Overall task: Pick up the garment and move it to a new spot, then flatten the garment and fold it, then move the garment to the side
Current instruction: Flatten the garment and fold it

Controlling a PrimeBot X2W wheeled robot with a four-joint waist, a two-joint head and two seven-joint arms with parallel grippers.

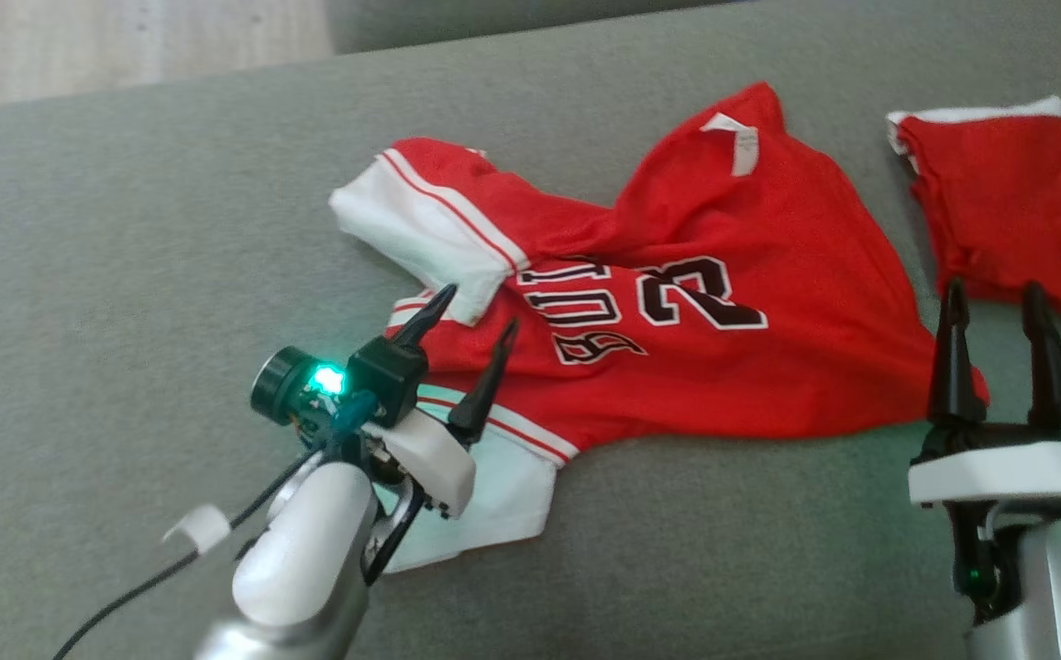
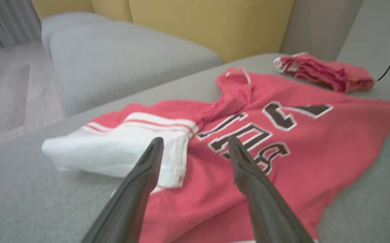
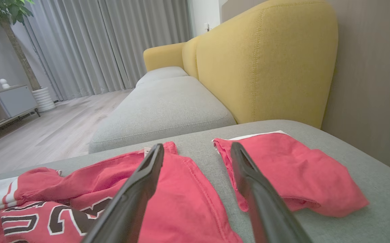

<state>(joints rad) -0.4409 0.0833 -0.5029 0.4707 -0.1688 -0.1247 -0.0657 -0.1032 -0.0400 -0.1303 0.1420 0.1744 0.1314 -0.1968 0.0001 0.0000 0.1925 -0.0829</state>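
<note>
– Judging by how it lies, which step is this?

– Flattening, I would say; the jersey [image 1: 723, 302] rests in the middle of the grey cushion [image 1: 127, 275], spread but not smooth; its upper white sleeve [image 1: 411, 229], at ten o'clock of the lettering, is turned over onto the chest, and the cloth is bunched between that sleeve and the neck tag.

– And the grippers?

– Both stand with jaws wide apart and nothing between them; the left gripper [image 1: 480, 307] hovers at eight o'clock of the jersey, over the seam where sleeve meets chest, its fingers pointing towards one o'clock; the right gripper [image 1: 994, 287] stands at four o'clock, just beside the hem corner, fingers pointing to twelve.

– What lies at two o'clock?

– A second red garment [image 1: 1007, 202], apart from the jersey; a strip of bare cushion shows between them in the right wrist view; I would leave it alone.

– So the next move?

– Probably a pinch with the left on the turned-over sleeve, drawn out towards ten o'clock; the right could pin or take the hem corner so the body does not slide along; folding should wait until the chest lies flat; whether either fingertip touches cloth now, I cannot tell.
</note>
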